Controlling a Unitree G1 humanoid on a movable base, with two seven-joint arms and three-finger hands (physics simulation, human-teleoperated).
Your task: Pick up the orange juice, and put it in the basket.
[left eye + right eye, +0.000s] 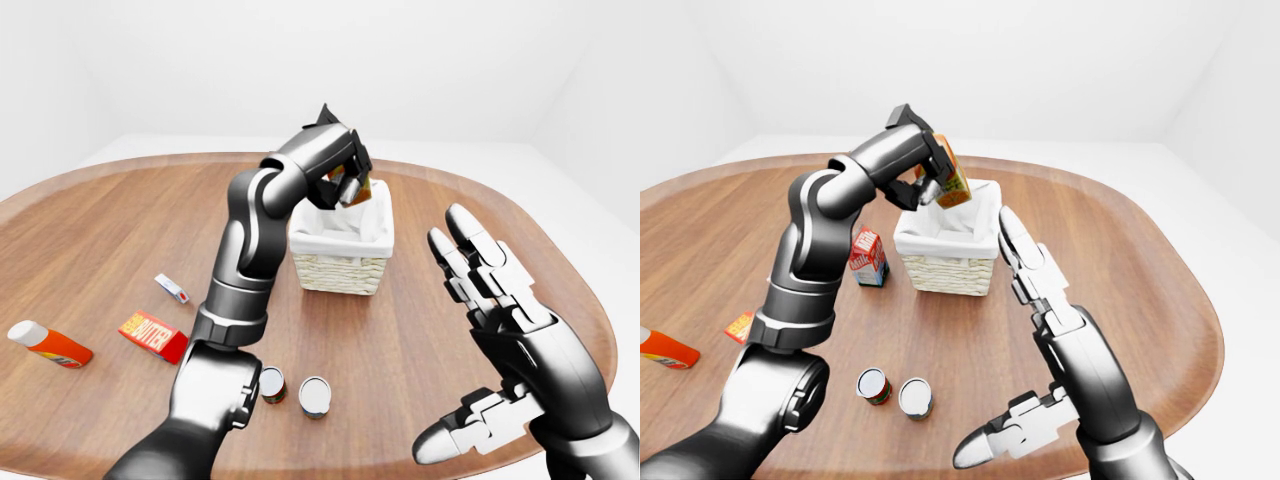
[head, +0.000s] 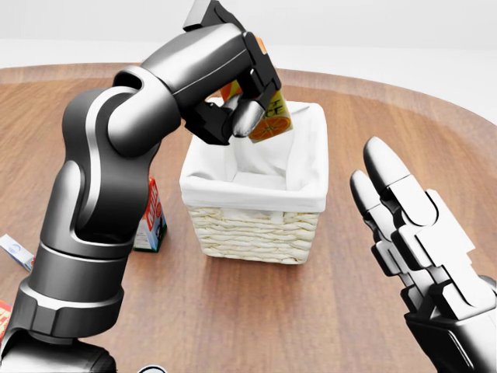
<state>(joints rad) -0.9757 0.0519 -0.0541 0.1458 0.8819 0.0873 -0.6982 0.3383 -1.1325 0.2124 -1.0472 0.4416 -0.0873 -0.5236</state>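
1. Orange and yellow print marks the orange juice [image 2: 269, 115], a carton that is held tilted over the open top of the basket [image 2: 256, 229], at the 12 o'clock side of its rim in the head view.
2. The carton is gripped by the left hand [image 2: 241, 109], whose fingers are closed round it.
3. A white cloth lining is seen inside the woven basket, which stands on the wooden table [image 2: 233, 311].
4. The right hand [image 2: 415, 233] is raised at 3 o'clock of the basket, apart from it, with its fingers spread and nothing held.
5. A milk carton [image 1: 869, 256] is seen upright at 9 o'clock of the basket, partly hidden by the left arm in the head view.
6. Two cans [image 1: 296, 390] are seen side by side at 6 o'clock of the basket in the left-eye view.
7. A red butter box [image 1: 152, 335], a small white tube [image 1: 172, 289] and an orange bottle [image 1: 48, 343] lie well apart from the basket, toward 8 o'clock.
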